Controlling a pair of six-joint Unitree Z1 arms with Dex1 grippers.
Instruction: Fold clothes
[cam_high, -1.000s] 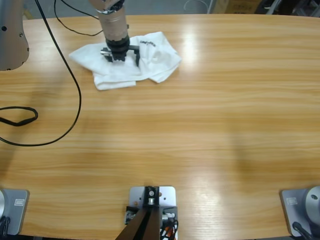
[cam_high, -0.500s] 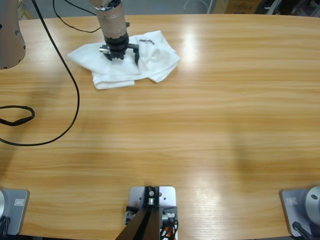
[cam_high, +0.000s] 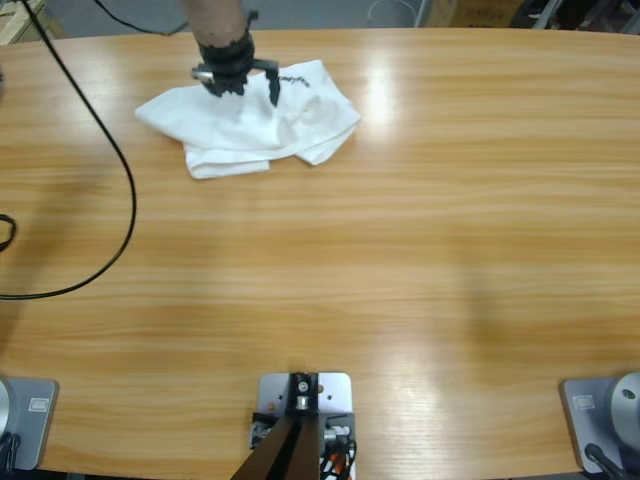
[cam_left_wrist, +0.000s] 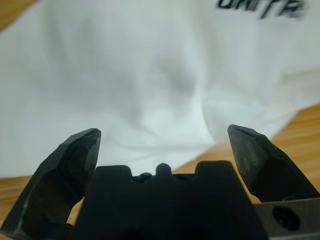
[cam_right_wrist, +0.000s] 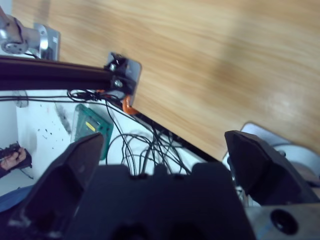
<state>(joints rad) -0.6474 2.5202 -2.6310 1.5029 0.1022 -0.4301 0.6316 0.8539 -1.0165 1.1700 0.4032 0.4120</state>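
The white T-shirt (cam_high: 262, 122) is lying crumpled at about eleven o'clock on the table (cam_high: 400, 250). It's looking thin and floppy; pinching an outer edge seems wisest. Left gripper (cam_high: 238, 80) is hovering unclenched, right gripper (cam_right_wrist: 165, 145) also spread.

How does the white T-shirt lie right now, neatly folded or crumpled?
Crumpled. The T-shirt sits bunched in an uneven heap with loose overlapping flaps and creases near the table's far left edge; no flat, squared fold shows.

White T-shirt (cam_high: 250, 125), dark lettering; black cable (cam_high: 120, 160).
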